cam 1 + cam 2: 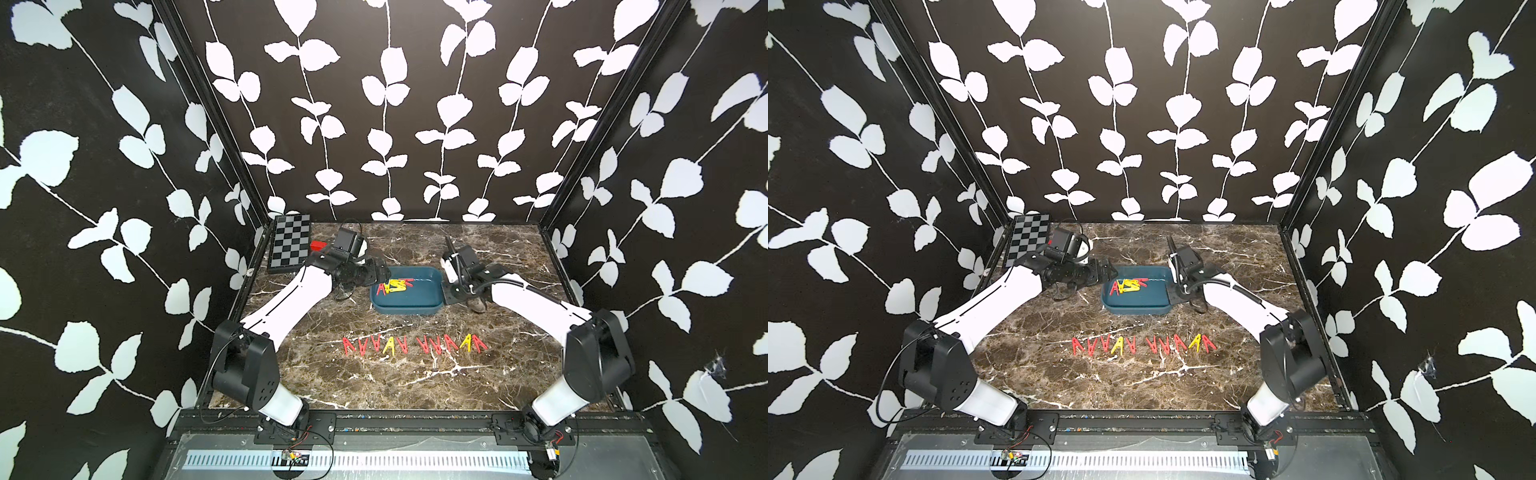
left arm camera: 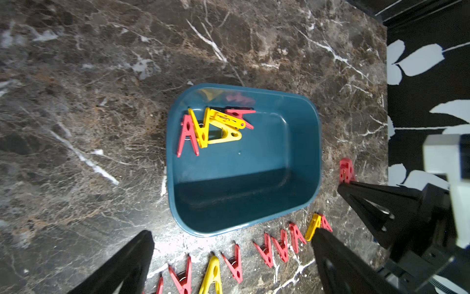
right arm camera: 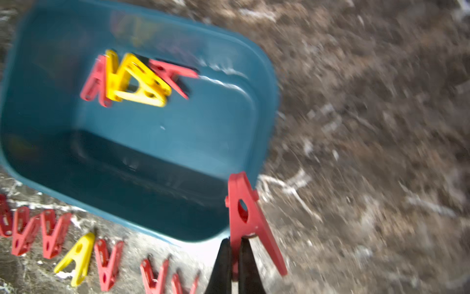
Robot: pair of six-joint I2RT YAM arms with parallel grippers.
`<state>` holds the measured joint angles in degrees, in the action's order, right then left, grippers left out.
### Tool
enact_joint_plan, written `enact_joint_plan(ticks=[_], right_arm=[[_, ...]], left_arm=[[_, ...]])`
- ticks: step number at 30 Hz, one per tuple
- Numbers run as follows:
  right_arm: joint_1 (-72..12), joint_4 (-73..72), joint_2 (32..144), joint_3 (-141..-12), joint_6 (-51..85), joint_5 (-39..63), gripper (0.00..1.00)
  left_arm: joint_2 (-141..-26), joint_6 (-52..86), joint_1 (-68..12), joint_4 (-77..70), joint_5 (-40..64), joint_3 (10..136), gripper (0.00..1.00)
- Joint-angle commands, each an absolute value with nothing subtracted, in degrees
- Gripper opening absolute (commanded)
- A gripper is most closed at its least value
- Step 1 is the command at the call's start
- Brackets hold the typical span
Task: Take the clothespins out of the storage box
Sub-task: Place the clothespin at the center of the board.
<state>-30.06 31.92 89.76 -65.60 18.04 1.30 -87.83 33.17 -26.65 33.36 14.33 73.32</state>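
Left end effector (image 1: 381,272) wide open, empty, hovering over left edge of shallow teal-blue plastic storage box (image 1: 405,311), mid dark marble-pattern counter (image 1: 395,386). Small pile of red and yellow A-shaped plastic clothespins (image 2: 212,127) in box's far-left corner. Right end effector (image 3: 235,244) clamped shut on single red plastic clothespin (image 3: 244,216), just off box's right side. Row of red and yellow clothespins (image 1: 415,345) on counter in front of box, outside it.

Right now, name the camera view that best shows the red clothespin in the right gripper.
The right wrist view: the held red clothespin fills the foreground, pinched in the right gripper. The left wrist view shows it small. In both top views I cannot make it out.
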Motion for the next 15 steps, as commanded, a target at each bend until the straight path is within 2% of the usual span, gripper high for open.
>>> enact_joint_plan(ticks=[1, 9, 15], right_arm=[[-28.83, 35.18, 84.73, -61.56, 21.8, -1.94, 0.0], [-24.8, 41.6, 75.93, -52.28, 26.06, -4.01, 0.0], [-23.12, 45.71, 74.93, -49.21, 29.09, -3.35, 0.0]], left_arm=[[-87.69, 32.18, -27.31, 31.95, 16.28, 73.98, 0.99], [-89.2, 31.99, -27.51, 32.08, 17.56, 75.51, 0.99], [-90.0, 32.48, -27.53, 31.93, 17.92, 75.61, 0.99]])
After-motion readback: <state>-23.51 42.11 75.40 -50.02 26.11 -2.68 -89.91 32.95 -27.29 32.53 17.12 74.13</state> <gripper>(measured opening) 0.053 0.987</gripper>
